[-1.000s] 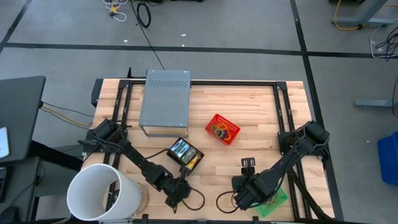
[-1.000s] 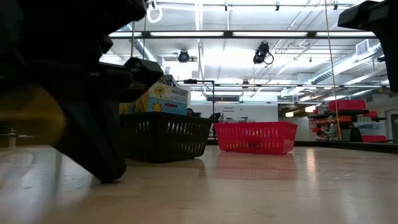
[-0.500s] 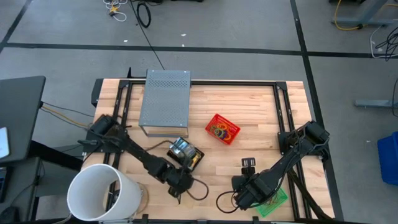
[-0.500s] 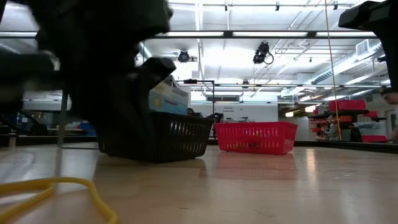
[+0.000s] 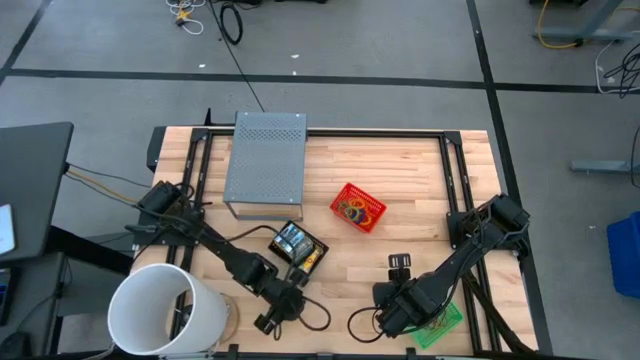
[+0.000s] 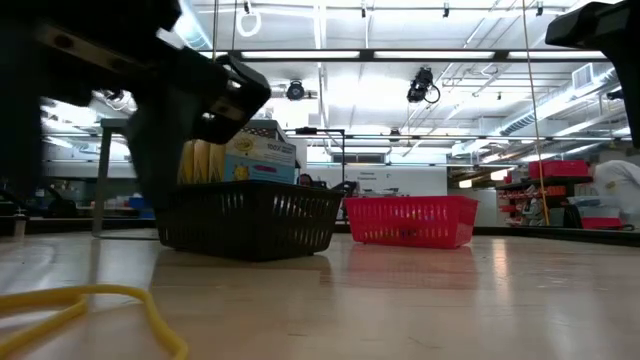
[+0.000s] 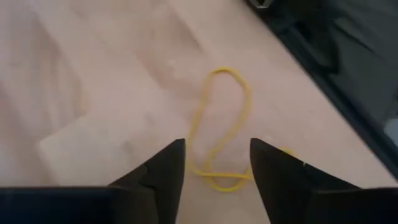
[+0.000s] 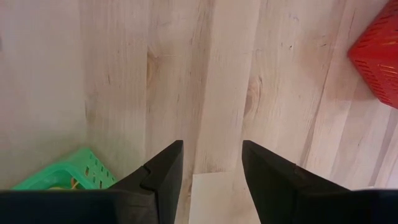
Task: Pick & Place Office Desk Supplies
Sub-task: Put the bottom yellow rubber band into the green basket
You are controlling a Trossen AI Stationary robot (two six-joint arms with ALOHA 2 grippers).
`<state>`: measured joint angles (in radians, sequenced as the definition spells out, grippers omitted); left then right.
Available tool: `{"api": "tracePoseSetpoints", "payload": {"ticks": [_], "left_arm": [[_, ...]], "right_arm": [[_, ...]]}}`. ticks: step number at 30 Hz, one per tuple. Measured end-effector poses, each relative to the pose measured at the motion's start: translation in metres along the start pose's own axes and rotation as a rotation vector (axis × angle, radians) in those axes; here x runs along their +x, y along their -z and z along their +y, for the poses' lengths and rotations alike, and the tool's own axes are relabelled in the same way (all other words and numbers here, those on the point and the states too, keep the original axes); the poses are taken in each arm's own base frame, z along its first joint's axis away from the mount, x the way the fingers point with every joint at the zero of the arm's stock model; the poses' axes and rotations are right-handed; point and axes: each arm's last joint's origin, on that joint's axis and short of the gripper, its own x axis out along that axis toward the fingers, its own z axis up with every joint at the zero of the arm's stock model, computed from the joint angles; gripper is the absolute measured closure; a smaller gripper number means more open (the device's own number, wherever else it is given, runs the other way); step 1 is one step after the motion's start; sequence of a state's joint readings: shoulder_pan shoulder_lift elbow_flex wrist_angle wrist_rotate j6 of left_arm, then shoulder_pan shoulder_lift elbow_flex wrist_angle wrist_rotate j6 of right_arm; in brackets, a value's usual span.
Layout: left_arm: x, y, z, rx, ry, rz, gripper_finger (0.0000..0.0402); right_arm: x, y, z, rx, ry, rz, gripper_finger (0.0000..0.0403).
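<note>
Since the earlier picture, the left arm has swung back from beside the black basket toward the near edge of the worktop [image 5: 400,200], and its claw [image 5: 268,321] has parted. A yellow rubber band [image 7: 219,124] now lies flat on the wood just ahead of the spread fingertips, with nothing held between them.

Going from largest to smallest: a grey perforated metal box [image 5: 265,163] sits at the far left of the worktop, and a white bucket [image 5: 160,310] stands at the near left corner. The black basket [image 5: 298,246] in the middle holds yellow-and-green crayon boxes [image 6: 262,150]. The red basket [image 5: 358,207], well apart to its right, holds coloured rubber bands. A green basket [image 8: 59,176] sits at the near right edge. The right claw [image 5: 388,315] waits just beside it, fingers apart and empty.

The main risk, as I judge it, is that the thin yellow band lies flush on the wood, so the fingertips may close above it or push it along rather than pinch it. It also lies near the worktop's edge, so a nudge could send it off. A dark cable [image 5: 315,320] curls near the left claw and could snag.
</note>
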<state>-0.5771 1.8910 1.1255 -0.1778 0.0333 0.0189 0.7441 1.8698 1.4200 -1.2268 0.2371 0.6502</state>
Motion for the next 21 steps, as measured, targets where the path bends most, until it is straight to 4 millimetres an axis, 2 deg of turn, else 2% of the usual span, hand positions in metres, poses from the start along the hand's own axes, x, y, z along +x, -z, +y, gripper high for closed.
{"api": "tracePoseSetpoints", "payload": {"ticks": [5,9,13,17,21], "left_arm": [[0.017,0.008,-0.003,-0.004,0.023,0.044,0.0204],[0.03,0.014,-0.003,-0.02,0.022,0.069,0.0213],[0.038,0.018,-0.001,-0.044,-0.072,0.084,0.0233],[0.045,0.023,-0.003,-0.009,-0.123,0.108,0.0283],[0.046,0.024,-0.005,0.035,-0.191,0.11,0.0375]], "right_arm": [[0.0,0.0,-0.001,0.001,0.001,0.0,0.0231],[0.0,0.0,-0.001,0.002,0.002,0.0,0.0231],[0.0,0.0,-0.001,0.002,0.002,-0.001,0.0231],[0.0,0.0,-0.001,0.002,0.002,-0.001,0.0231],[0.0,-0.001,-0.001,0.002,0.001,-0.002,0.0231]]}}
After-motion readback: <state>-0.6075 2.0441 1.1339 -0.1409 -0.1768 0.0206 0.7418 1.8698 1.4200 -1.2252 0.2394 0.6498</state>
